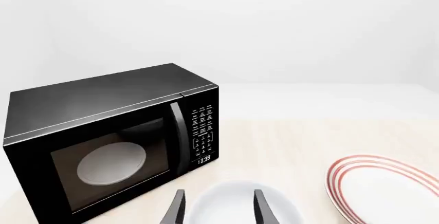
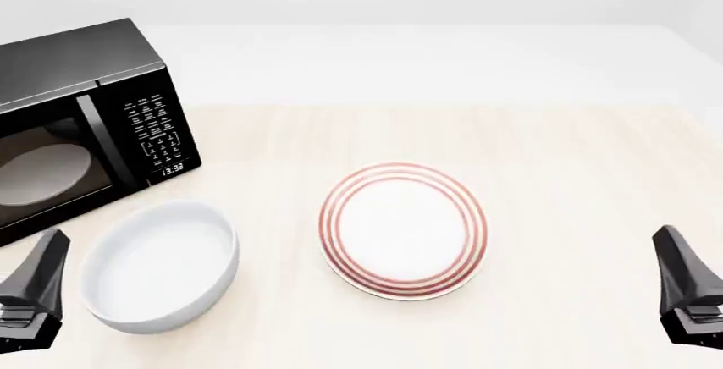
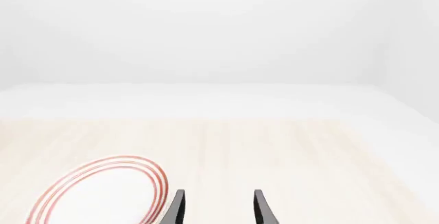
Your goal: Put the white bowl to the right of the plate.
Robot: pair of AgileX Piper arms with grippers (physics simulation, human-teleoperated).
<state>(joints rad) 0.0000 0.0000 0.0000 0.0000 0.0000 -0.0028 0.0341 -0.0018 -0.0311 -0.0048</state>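
Front view shows the white bowl (image 2: 162, 266) on the left part of the table (image 2: 565, 157), near its front edge, just in front of the microwave (image 2: 80, 123). The plate (image 2: 404, 230) lies in the middle of the table, apart from the bowl. The left gripper (image 2: 32, 297) hangs just beside the bowl's left rim, while the right gripper (image 2: 687, 293) is well apart from it, near the front right corner, with the plate between them. So the left arm is clearly the nearer one for the grasp, I judge. In the left wrist view, the left gripper's fingers (image 1: 176, 209) stand spread and hold nothing, with the bowl directly ahead and below them. The right gripper is also spread and holds nothing, with bare table ahead of it.
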